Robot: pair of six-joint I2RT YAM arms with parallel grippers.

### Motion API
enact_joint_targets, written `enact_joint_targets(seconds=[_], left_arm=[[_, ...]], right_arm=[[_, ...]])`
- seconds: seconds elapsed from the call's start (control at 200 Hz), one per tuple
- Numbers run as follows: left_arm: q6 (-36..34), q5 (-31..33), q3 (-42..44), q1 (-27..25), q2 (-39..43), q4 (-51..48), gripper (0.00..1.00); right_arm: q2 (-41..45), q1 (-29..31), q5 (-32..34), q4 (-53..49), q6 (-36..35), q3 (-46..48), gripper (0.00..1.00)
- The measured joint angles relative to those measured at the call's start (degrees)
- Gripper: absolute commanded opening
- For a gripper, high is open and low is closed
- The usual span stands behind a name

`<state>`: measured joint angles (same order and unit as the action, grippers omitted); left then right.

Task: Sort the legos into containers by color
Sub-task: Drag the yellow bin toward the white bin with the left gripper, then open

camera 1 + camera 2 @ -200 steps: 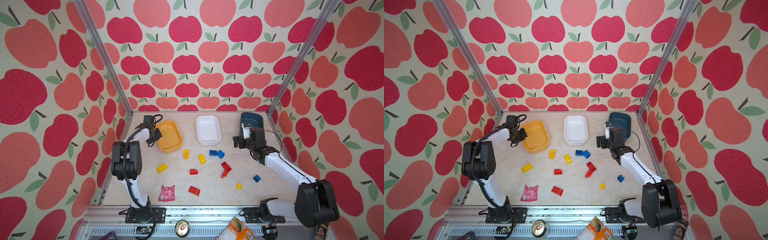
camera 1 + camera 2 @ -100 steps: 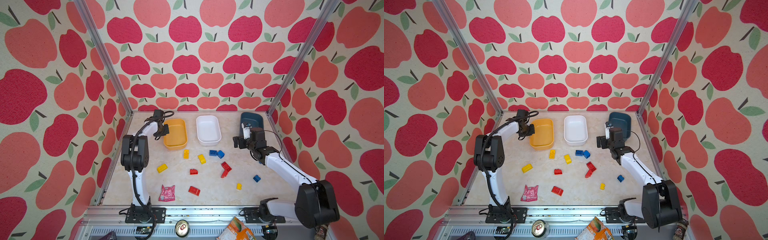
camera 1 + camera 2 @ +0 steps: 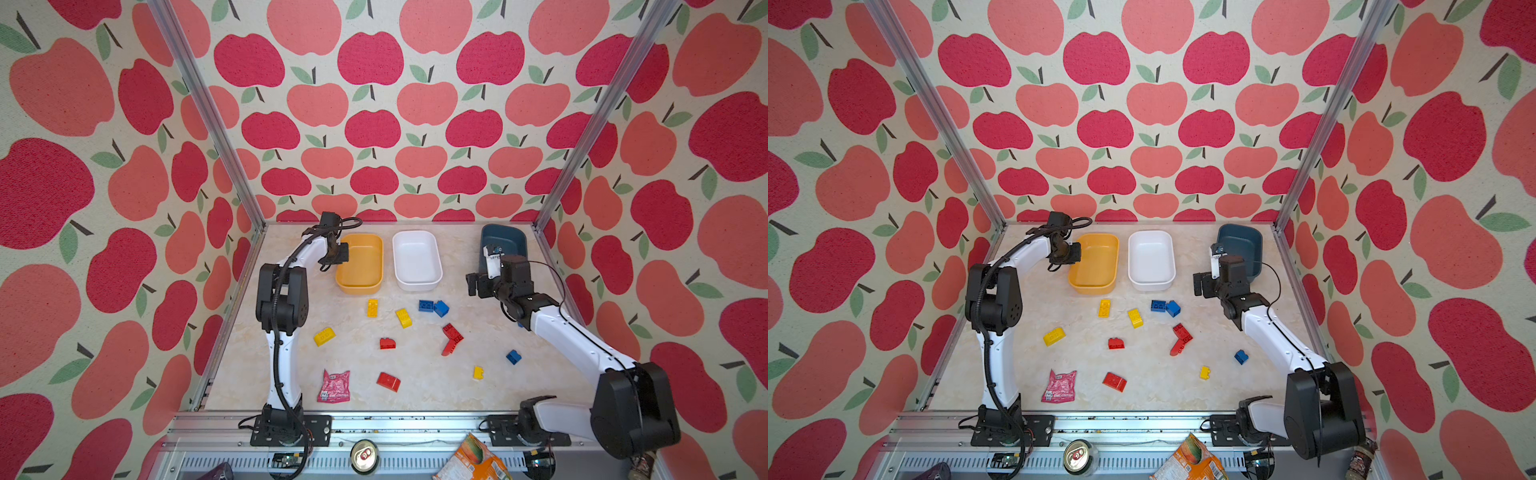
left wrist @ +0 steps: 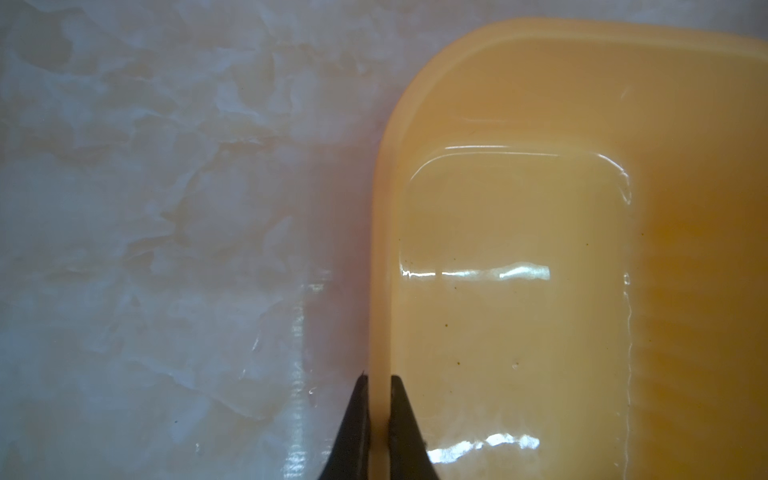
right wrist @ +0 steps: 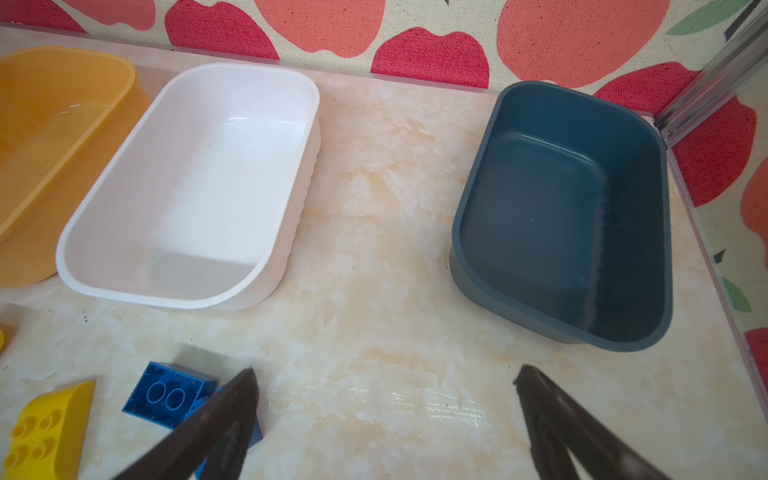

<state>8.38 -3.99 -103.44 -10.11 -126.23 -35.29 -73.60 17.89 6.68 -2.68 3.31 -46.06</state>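
Left gripper: clenched on 9 o'clock rim of yellow-orange tub.
Right gripper: released, spread wide, at 7 o'clock of blue-grey tub.
White tub: between the other two.
Legos: loose on counter, 6 o'clock of tubs.

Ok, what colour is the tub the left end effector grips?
Yellow-orange tub, best in left wrist view.

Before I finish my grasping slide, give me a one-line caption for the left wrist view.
Left gripper pinching the rim of the empty yellow-orange tub, marbled tabletop alongside.
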Motion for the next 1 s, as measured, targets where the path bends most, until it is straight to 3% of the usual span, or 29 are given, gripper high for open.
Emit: enact_joint_targets(seconds=[1.001], left_arm=[[8.7,-0.35,-1.81,-3.74,-0.94,-1.97,0.0]], right_arm=[[0.74,0.0,-0.17,-0.02,-0.02,0.0,0.99]])
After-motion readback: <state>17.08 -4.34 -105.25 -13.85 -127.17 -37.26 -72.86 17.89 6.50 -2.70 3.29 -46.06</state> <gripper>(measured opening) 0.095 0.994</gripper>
